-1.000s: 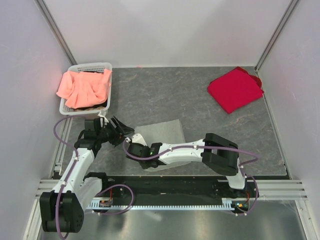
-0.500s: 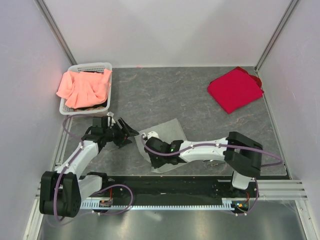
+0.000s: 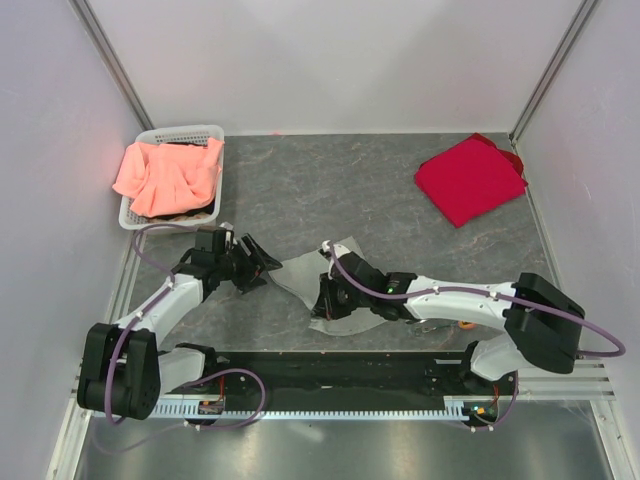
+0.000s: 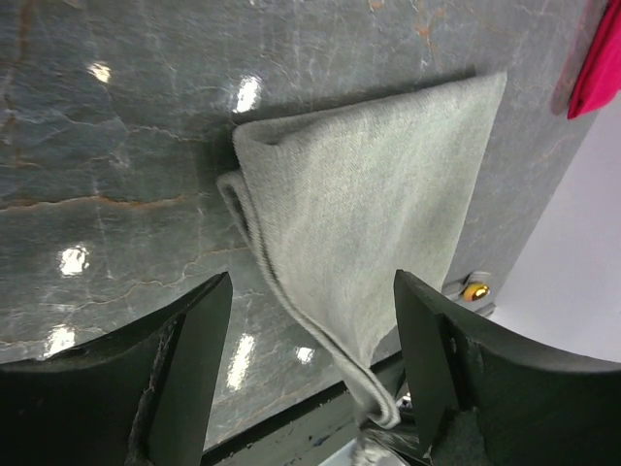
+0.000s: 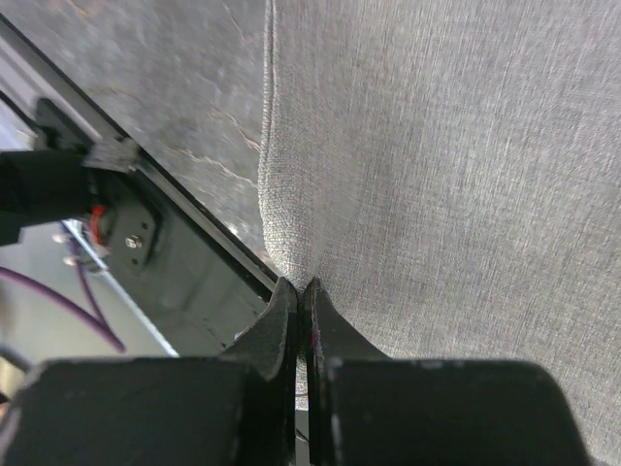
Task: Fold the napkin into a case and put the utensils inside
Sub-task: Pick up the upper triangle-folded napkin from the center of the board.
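At the far left of the table (image 3: 300, 180), a white basket (image 3: 215, 133) holds the salmon cloth (image 3: 165, 175). It sits well apart from the work and has no part in this step.

Next comes your left pincer (image 3: 262, 268), spread wide and gripping nothing. It hangs low just beside the left edge of the napkin (image 4: 369, 194), where the cloth is doubled over on itself. That looks like a waiting post, from which it could pin or take that edge.

The napkin lies near the front of the table between the two arms, partly folded and not yet a narrow case.

Your right pincer (image 5: 299, 291) is clenched tight on the napkin's near hem, with the cloth puckering right at the fingertips. The top view shows that side lifted off the table. I judge the grip is there so you can carry that edge across for the next fold (a thin hem like this could slip out if you pull fast).

The utensils (image 4: 474, 290) show only as a small orange-brown round end just past the napkin's far side in the left wrist view. They are outside the cloth.

Far right, the red cloth (image 3: 470, 180) lies in the back corner, untouched.
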Controlling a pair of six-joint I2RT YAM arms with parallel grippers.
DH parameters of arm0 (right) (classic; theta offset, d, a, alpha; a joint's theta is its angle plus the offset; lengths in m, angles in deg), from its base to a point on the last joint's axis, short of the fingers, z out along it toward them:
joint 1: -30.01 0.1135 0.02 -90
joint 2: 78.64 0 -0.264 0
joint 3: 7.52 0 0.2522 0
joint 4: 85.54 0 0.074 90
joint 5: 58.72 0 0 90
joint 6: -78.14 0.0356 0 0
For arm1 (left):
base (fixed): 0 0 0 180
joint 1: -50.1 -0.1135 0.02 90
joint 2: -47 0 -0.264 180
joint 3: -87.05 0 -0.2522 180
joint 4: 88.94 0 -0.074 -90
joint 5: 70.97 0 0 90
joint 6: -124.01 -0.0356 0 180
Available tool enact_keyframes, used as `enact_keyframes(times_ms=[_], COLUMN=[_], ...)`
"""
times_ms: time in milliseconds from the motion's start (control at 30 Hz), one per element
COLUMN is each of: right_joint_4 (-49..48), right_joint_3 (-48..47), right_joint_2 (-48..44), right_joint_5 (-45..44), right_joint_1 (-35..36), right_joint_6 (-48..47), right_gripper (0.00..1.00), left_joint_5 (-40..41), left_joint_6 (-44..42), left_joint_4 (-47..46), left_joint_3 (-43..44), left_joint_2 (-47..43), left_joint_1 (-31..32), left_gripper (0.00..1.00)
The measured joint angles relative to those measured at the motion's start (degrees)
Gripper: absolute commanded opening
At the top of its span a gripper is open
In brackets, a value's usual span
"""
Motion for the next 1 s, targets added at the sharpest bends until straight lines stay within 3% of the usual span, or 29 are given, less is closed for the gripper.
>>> enact_keyframes(times_ms=[333, 633, 733, 767, 867, 1000], right_joint_4=[-6.0, -10.1, -11.1, -11.4, -12.3, -14.4], right_joint_3=[5.4, 9.9, 11.1, 11.4, 12.5, 15.2], right_joint_2=[-4.0, -5.9, -7.3, -7.8, -9.2, -11.3], right_joint_5=[4.2, 6.9, 7.5, 7.8, 8.5, 9.8], right_joint_1=[-3.2, -4.7, -5.3, -5.6, -6.4, -7.7], right_joint_6=[3.0, 5.0, 5.5, 5.7, 6.1, 7.3], right_gripper=[0.00, 0.00, 0.00, 0.00, 0.00, 0.00], left_joint_5=[1.1, 3.2, 3.2, 3.1, 2.7, 2.6], left_joint_6=[1.5, 2.3, 2.3, 2.3, 2.2, 1.9], left_joint_4=[-1.3, -4.0, -5.4, -5.8, -6.5, -6.7], left_joint_3=[0.3, 3.5, 4.5, 4.7, 4.7, 5.0], left_joint_2=[5.0, 10.4, 12.5, 13.2, 14.3, 13.3], left_joint_1=[2.0, 4.2, 4.6, 4.7, 4.9, 5.6], left_gripper=[0.74, 0.67, 0.55, 0.42, 0.27, 0.14])
